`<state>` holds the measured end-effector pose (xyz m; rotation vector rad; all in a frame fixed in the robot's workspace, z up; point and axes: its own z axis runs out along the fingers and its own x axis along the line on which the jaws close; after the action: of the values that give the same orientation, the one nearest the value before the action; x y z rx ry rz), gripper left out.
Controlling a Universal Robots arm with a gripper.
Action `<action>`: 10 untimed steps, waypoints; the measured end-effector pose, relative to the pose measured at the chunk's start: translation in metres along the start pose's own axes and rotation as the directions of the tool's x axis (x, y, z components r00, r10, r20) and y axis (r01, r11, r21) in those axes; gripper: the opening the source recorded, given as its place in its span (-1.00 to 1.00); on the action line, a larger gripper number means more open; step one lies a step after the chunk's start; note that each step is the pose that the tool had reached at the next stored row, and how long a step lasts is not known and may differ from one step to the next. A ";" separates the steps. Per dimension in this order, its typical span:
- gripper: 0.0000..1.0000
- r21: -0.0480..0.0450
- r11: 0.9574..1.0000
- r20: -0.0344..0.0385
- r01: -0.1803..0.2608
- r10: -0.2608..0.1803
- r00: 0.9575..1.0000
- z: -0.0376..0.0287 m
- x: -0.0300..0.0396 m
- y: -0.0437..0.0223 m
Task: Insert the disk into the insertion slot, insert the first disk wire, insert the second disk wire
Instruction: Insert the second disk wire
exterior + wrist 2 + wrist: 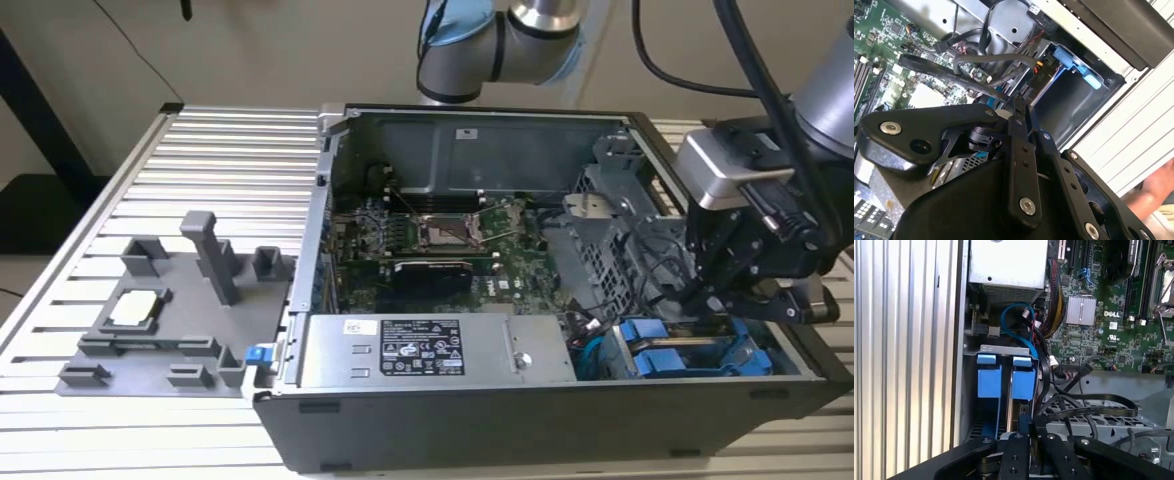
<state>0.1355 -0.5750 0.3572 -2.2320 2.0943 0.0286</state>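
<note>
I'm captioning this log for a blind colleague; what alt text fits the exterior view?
A robot arm's gripper reaches down into an open computer case at the exterior view's right, beside blue drive carriers. A grey fixture tray sits on the slatted table at the left.

A ribbed metal table [214,160] carries two things — the open computer case [534,400] and a grey fixture tray [174,320].
</note>
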 end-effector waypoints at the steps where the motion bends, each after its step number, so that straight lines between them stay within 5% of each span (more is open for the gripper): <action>1: -0.68 0.000 1.000 0.000 -0.002 0.002 1.000 0.0006 0.0006 -0.0004; 10: -0.68 0.001 1.000 -0.001 -0.017 0.017 1.000 0.0058 0.0045 -0.0037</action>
<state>0.1397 -0.5789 0.3513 -2.2136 2.1133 0.0274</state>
